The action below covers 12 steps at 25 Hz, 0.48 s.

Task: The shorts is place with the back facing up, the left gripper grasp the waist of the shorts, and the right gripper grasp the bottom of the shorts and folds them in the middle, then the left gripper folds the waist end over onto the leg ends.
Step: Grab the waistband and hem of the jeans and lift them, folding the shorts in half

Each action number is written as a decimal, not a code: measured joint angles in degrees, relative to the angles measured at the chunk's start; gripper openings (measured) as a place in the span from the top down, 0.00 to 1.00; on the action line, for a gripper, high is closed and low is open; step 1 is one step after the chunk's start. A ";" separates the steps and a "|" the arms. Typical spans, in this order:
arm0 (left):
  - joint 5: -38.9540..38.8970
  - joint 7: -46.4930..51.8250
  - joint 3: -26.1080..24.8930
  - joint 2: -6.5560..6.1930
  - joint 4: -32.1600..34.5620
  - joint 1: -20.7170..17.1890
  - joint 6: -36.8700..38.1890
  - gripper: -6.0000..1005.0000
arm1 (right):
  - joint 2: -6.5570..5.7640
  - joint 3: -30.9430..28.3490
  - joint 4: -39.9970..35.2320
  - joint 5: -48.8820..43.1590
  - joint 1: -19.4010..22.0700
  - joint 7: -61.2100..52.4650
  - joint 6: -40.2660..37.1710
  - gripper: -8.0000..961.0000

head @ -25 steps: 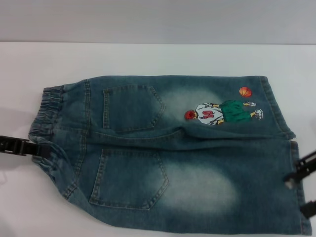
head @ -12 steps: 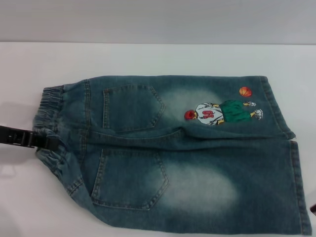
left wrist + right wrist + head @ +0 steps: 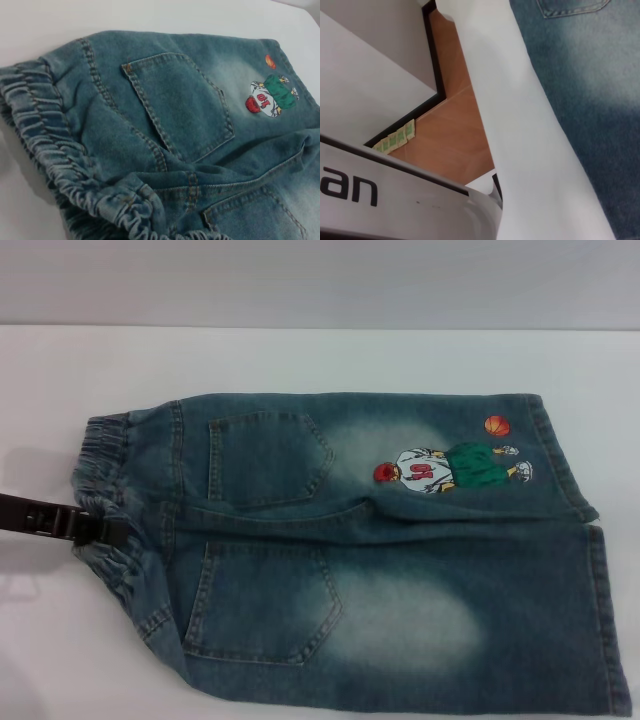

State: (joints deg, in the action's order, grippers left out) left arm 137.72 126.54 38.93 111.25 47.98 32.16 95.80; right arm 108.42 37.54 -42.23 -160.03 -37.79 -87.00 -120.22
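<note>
The left gripper (image 3: 108, 531) reaches in level at the waist (image 3: 100, 510); it is clamped on the cloth. The shorts (image 3: 400, 570) stretch away from it across the table (image 3: 320, 360), back pockets up, presumably spread for folding. Beyond them lie the leg ends (image 3: 590, 570). The right gripper is out of view.

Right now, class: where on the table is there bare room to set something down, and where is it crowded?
Free: the white table strip beyond the shorts, and the near-left corner below the waist. Crowded: the left edge, where the left gripper meets the waist, and the near-right side, where denim runs to the picture's edge.
</note>
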 joint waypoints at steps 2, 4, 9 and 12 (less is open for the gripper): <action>0.02 0.02 0.00 0.00 -0.06 0.01 0.00 0.94 | 0.12 0.71 0.45 -0.30 -0.24 -0.25 0.42 0.33; 0.03 0.03 0.00 0.00 -0.07 0.01 0.04 0.94 | 0.27 2.10 0.98 -0.71 -0.43 -1.24 1.29 0.33; 0.05 0.03 0.03 0.00 -0.02 -0.38 0.09 0.94 | 0.92 5.47 1.35 -1.21 -0.11 -3.54 3.72 0.33; 0.04 0.02 0.02 0.00 -0.15 -0.62 0.09 0.94 | 0.99 6.30 1.41 -1.32 -0.06 -4.86 5.53 0.33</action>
State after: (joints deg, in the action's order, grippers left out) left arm 137.76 126.55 38.95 111.26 47.83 31.54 95.90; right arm 109.41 43.85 -40.82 -161.35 -37.85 -91.86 -114.70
